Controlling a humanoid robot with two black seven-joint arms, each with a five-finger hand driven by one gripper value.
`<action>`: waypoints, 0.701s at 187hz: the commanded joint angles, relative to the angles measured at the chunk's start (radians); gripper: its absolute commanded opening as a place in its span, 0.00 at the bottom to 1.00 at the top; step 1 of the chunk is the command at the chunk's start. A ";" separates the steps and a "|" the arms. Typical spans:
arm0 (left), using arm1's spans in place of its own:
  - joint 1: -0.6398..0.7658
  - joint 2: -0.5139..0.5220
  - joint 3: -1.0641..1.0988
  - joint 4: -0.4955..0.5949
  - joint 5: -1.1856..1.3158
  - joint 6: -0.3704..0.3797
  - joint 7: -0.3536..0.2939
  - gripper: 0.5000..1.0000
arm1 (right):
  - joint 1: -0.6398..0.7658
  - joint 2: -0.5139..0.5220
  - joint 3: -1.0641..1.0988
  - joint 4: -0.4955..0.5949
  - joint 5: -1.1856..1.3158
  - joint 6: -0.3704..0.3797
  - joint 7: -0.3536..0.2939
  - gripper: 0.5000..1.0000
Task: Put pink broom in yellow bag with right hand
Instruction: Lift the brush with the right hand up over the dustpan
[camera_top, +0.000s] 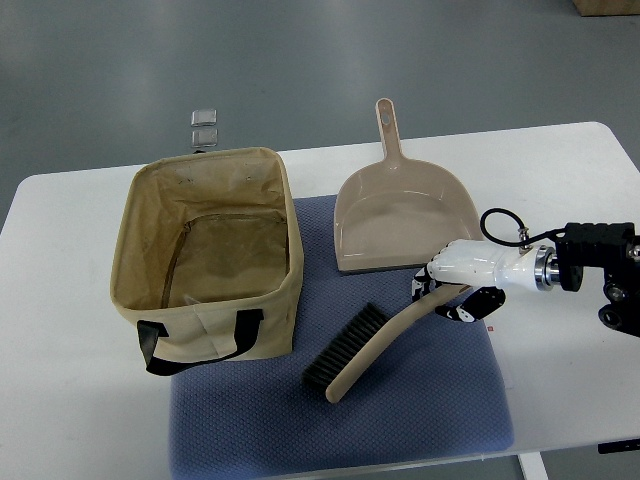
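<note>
On the left of the white tabletop (70, 300) we see the yellow bag (208, 262), open at the top, its black handle (195, 342) hanging down the near side. The bag's right part rests on a blue mat (420, 410) that spreads rightward from it. Beyond the bag lie two small clear blocks (205, 127). Right of the bag, on the far part of the mat, a beige dustpan (403, 215) lies flat with its handle pointing away from us. Nearer to us than the dustpan, the pink broom (375, 345) lies slantwise on the mat, dark bristles toward the bag. Our right hand (462, 285) is curled around the upper end of the broom's handle, just beside the dustpan's near edge, its arm coming in from the right.
</note>
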 joint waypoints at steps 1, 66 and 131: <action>0.000 0.000 0.000 0.000 0.000 0.000 0.000 1.00 | 0.030 -0.028 0.015 0.003 0.011 0.002 0.017 0.00; 0.000 0.000 0.000 0.000 0.000 0.000 0.000 1.00 | 0.133 -0.155 0.040 0.032 0.065 0.010 0.066 0.00; 0.000 0.000 0.000 0.000 0.000 0.000 0.000 1.00 | 0.266 -0.247 0.043 0.030 0.153 0.079 0.083 0.00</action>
